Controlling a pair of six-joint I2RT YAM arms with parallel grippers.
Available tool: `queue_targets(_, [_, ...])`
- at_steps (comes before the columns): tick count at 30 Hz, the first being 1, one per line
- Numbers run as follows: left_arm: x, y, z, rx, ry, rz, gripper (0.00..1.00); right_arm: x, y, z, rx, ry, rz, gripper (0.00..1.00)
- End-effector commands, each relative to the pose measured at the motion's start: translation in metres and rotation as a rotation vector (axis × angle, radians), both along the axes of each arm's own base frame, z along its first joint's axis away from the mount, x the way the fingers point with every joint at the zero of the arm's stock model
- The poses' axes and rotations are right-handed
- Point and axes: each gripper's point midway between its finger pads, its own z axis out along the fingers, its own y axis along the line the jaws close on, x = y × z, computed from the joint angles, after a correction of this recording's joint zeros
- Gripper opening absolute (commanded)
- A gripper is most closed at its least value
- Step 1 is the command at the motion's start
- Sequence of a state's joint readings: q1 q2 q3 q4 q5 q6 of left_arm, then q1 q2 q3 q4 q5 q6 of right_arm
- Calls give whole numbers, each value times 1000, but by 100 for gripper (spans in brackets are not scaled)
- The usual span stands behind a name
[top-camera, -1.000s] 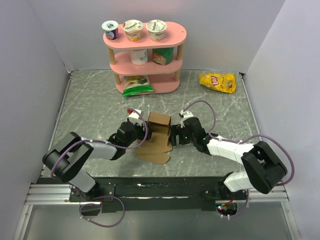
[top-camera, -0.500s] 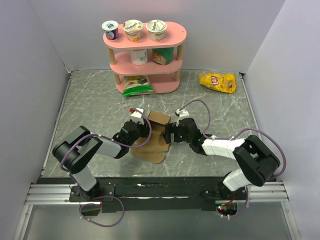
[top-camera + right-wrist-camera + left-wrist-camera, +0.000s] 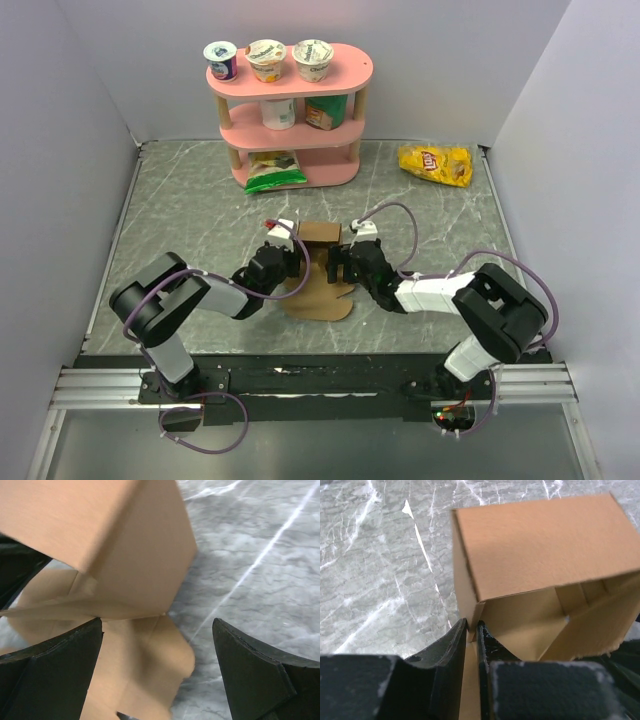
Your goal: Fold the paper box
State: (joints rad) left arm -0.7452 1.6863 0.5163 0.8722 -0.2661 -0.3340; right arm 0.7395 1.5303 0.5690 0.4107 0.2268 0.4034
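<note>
The paper box (image 3: pixel 318 296) is brown cardboard, half raised, with one flap flat on the marble table near the arms. In the left wrist view the paper box (image 3: pixel 535 540) shows a folded-over top panel and an open hollow below. My left gripper (image 3: pixel 471 626) is shut on the lower edge of its left wall, one finger on each side. From above, the left gripper (image 3: pixel 296 256) sits at the box's left side and my right gripper (image 3: pixel 340 262) at its right. The right gripper (image 3: pixel 157 625) is open wide, straddling the flat flap below the raised paper box (image 3: pixel 100 530), touching nothing.
A pink three-tier shelf (image 3: pixel 290 110) stands at the back with yoghurt cups on top and a green bag (image 3: pixel 273 170) at its foot. A yellow chip bag (image 3: pixel 435 163) lies at the back right. Grey walls close in both sides of the table.
My left jaws have closed onto the box's left wall. Both grippers have drawn in closer around the box, which has shifted slightly away from the arms.
</note>
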Motion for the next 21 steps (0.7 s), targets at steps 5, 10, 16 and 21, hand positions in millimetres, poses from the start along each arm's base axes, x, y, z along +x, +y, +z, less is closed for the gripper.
queue_targets(5, [4,-10,19,-44,-42,5,18,32,-1,31,23,-172,-144,94])
queue_targets(10, [6,-12,17,-26,-40,2,17,41,14,42,16,-243,-61,93])
queue_targets(16, [8,-11,19,-7,-39,7,16,53,15,40,-26,-264,-42,94])
queue_targets(21, [4,-14,18,-10,-22,-17,16,61,13,40,-59,-278,-51,94])
